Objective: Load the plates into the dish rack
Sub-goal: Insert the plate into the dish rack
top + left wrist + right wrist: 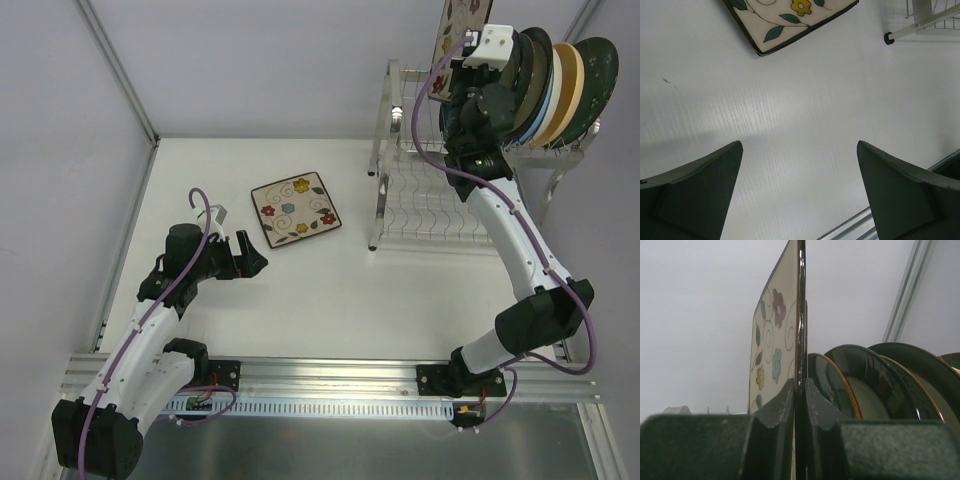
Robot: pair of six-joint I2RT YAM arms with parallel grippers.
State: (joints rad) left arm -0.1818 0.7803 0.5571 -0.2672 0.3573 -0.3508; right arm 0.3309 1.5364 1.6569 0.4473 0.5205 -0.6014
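Right tool (800,386) pinching square plate (771,340) upright above rack (430,215), 1 o'clock. Left tool (800,145) spread, 9 o'clock, over bench (350,290).

**Desk:** How is the light?

**Photographer:** Soft, even and bright from overhead. The white bench (330,300) nearly washes out, with only faint shadows under the arms.

**Desk:** Any glare?

**Photographer:** There are small glints on the rack (381,170) posts. A thin bright line runs down the rim of the plate (801,300) in the right wrist view, which is dimmer and greyer.

**Desk:** Focus?

**Photographer:** The overhead view is sharp. Up close, the right hand's fingers (715,445) blur and turn grainy. The left hand's fingers (695,195) are dark and soft-edged.
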